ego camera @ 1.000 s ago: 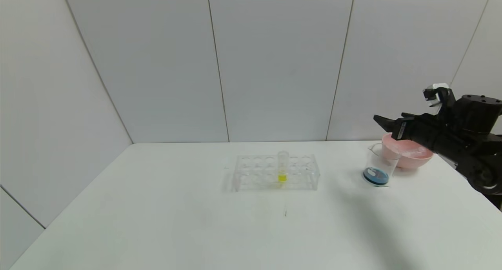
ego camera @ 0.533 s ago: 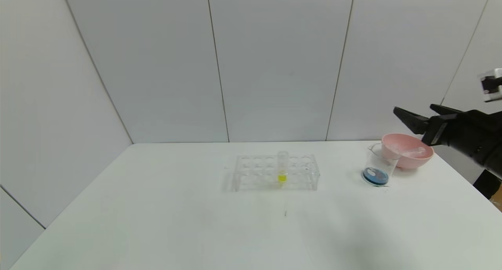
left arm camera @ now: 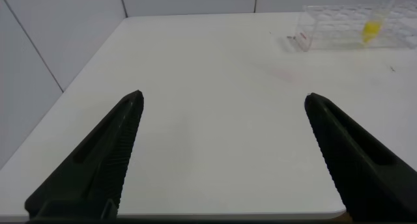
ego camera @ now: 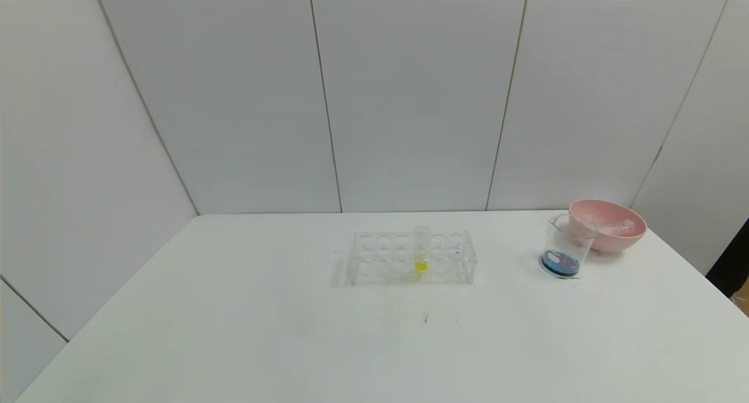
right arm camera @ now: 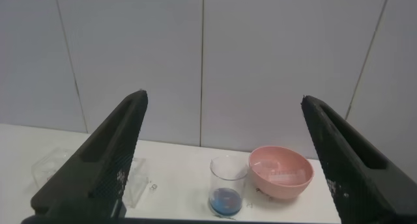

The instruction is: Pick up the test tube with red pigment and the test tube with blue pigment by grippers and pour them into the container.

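The clear container [ego camera: 564, 248] stands at the right of the table with blue liquid at its bottom; it also shows in the right wrist view [right arm camera: 227, 185]. No tube with red or blue pigment shows upright anywhere. Clear tubes lie in the pink bowl [ego camera: 608, 226], which also shows in the right wrist view [right arm camera: 280, 173]. My right gripper [right arm camera: 223, 101] is open and empty, off the table's right side, out of the head view. My left gripper [left arm camera: 223, 97] is open and empty over the table's left near edge, also out of the head view.
A clear tube rack [ego camera: 409, 257] stands mid-table and holds one tube with yellow liquid [ego camera: 421, 250]; the rack also shows in the left wrist view [left arm camera: 352, 27]. The white table [ego camera: 292, 333] meets grey wall panels at the back.
My right arm has drawn back to the right, away from the bowl and the container, and has left the head view. The things on the table have not moved.
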Robot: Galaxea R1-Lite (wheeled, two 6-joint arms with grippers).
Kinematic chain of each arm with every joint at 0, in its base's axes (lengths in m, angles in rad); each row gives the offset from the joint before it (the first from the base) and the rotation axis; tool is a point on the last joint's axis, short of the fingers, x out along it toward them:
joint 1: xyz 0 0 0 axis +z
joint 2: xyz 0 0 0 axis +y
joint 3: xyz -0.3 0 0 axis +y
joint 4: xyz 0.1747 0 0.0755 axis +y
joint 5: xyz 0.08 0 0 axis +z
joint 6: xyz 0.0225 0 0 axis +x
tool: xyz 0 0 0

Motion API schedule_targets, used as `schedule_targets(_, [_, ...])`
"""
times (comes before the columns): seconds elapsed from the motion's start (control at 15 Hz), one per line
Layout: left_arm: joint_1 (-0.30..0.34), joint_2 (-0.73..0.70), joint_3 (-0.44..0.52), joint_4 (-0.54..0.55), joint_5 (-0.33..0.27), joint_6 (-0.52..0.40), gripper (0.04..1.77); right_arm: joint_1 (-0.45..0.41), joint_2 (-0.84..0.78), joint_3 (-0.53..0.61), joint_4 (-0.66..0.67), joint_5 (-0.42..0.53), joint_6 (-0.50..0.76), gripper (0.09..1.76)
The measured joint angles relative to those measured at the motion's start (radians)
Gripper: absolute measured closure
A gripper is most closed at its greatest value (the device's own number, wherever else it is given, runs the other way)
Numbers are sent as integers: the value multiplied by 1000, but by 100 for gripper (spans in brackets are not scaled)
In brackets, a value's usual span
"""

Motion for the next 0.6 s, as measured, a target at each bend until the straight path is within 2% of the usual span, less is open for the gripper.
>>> schedule_targets(0.2, [0, 0, 0, 0, 0, 0, 5, -8, -276, 74, 120, -1, -12, 16])
schedule_targets(0.47, [0, 0, 0, 0, 0, 0, 5, 5, -680, 84, 456, 20, -29, 15])
schedule_targets(0.6, [0, 0, 0, 0, 0, 0, 5, 11, -835, 98, 520, -7, -57, 15])
